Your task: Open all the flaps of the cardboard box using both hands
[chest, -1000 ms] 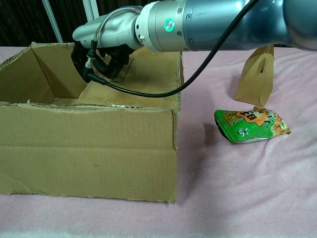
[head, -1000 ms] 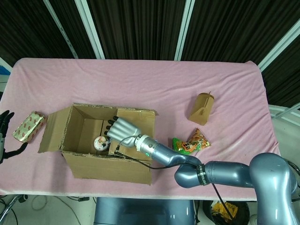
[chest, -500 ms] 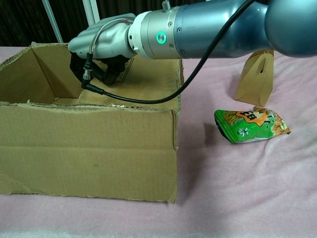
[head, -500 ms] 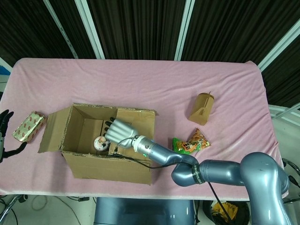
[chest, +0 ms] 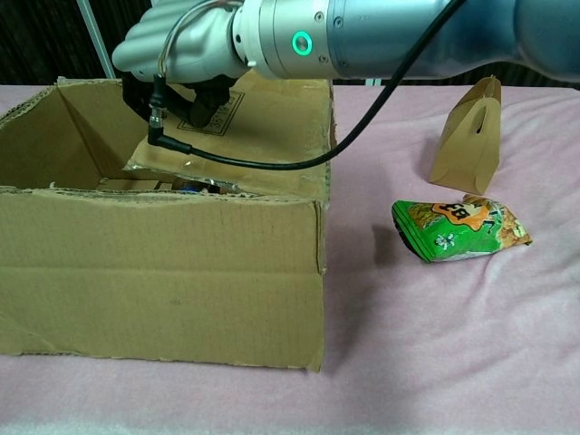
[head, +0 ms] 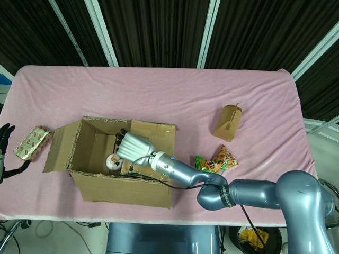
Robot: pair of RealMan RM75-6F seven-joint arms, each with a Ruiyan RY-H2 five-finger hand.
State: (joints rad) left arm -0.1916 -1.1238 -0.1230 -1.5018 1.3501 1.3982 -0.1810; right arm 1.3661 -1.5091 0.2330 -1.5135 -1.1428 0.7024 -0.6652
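1. Brown corrugated cardboard box [head: 119, 159], lower left of centre in head view: light, stiff, creases easily; best taken at a flap's free edge.
2. Left flap [head: 57, 148] splayed out; right flap [chest: 237, 136] half-raised over the opening.
3. Right hand [head: 133, 147] has fingers curled on that flap's edge.
4. Left hand [head: 5, 138] at far left edge, nothing held; spread unclear.

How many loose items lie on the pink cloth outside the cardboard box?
3: a wrapped packet left of the box, a brown paper carton to its right, and a snack bag nearer the front edge.
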